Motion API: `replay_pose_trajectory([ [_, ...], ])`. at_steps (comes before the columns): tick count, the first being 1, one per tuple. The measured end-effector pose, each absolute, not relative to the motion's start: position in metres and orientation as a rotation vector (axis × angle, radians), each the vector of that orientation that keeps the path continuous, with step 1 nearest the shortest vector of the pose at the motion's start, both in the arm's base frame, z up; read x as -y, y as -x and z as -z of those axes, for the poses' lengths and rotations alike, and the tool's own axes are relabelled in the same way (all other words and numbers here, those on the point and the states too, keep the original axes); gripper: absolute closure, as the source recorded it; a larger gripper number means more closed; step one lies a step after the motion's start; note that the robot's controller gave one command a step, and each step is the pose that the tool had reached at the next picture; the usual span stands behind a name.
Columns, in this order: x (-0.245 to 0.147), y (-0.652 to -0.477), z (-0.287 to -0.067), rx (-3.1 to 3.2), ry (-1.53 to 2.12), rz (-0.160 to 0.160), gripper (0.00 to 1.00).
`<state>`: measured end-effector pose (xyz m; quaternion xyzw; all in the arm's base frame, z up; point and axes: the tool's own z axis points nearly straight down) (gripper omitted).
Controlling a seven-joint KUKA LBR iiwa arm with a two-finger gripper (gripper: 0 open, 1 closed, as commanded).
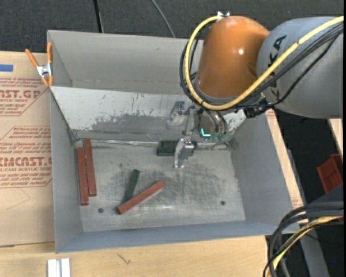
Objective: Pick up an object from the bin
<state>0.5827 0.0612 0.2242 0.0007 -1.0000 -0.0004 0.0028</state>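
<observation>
Camera view from above: the claw (181,154) is seen lowered into the grey metal bin (161,227), near the middle of the floor and close to the foot of the back wall. It is hung below the arm's orange cover (230,56), around which yellow cables (190,62) are looped. Whether the claw is spread or pressed together cannot be told, since its tip is seen as one narrow metal shape against the scratched floor. Nothing can be made out as pinched in it.

A small dark block (165,149) is found just beside the claw, on the side toward the view's left edge, at the line where the floor meets the back wall. It cannot be told whether the block is touched by the claw or merely lies next to it. The block is laid flat, with its longer side along the wall.

Further forward, well apart from the claw, a dark green stick (130,183) is laid at a slant, and a reddish stick (140,197) is laid just beside its lower end, also at a slant. Along the wall at the view's left, two brown-red bars (82,178) (91,169) are laid side by side, touching each other and parallel to that wall. The floor directly under the claw is marked by scratches.
</observation>
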Motion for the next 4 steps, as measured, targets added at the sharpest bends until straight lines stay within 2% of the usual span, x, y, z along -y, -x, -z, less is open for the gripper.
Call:
replay_pose_trajectory([
  [1, -0.061, -0.584, -0.229, 3.144, -0.001, 0.002, 0.00],
  [2, -0.073, -0.578, -0.188, 3.152, -0.031, 0.002, 0.00],
  [3, -0.083, -0.527, -0.083, 3.142, -0.105, 0.002, 1.00],
  [4, -0.083, -0.527, -0.083, 3.142, -0.105, 0.002, 1.00],
])
